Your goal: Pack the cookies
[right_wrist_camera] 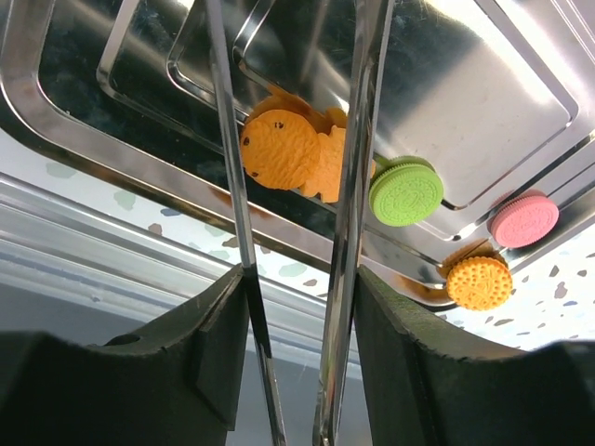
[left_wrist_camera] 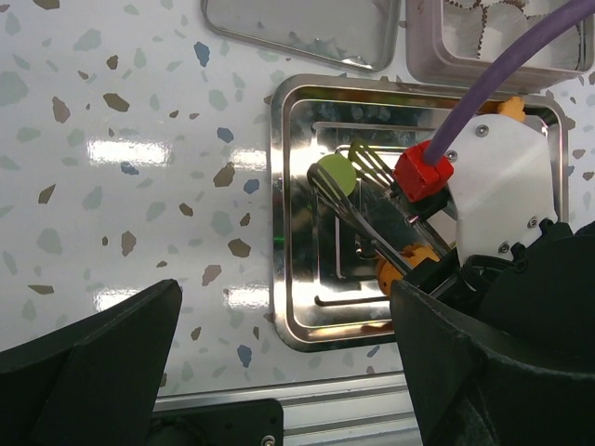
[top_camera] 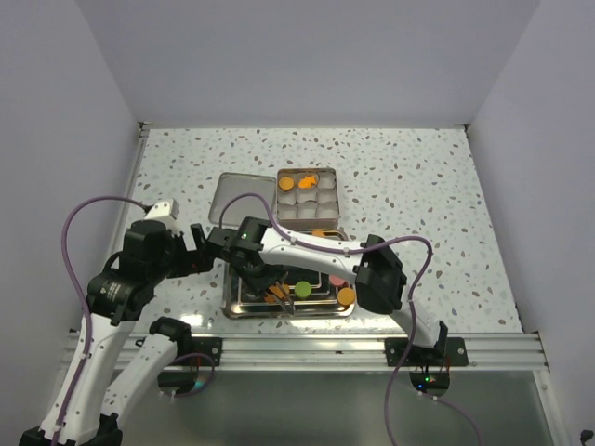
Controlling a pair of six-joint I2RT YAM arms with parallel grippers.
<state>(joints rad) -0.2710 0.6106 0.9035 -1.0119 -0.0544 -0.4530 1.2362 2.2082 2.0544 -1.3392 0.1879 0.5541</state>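
Note:
Several cookies lie in a steel tray point(right_wrist_camera: 74, 121): two orange flower-shaped ones point(right_wrist_camera: 279, 149), a green disc point(right_wrist_camera: 406, 190), a pink disc point(right_wrist_camera: 523, 220) and an orange disc point(right_wrist_camera: 479, 282). My right gripper point(right_wrist_camera: 299, 279) holds metal tongs point(right_wrist_camera: 228, 167), whose two arms straddle the flower-shaped cookies with a gap between them. In the top view the tongs point(top_camera: 279, 295) reach down into the tray point(top_camera: 232, 308). My left gripper point(left_wrist_camera: 284, 307) hangs open just left of the tray and holds nothing.
A metal box point(top_camera: 307, 195) with white paper cups stands behind the tray; two of its cups hold orange cookies point(top_camera: 286, 183). Its lid point(top_camera: 237, 197) lies to its left. The right arm point(top_camera: 316, 249) crosses over the tray. An aluminium rail point(top_camera: 307, 348) runs along the near edge.

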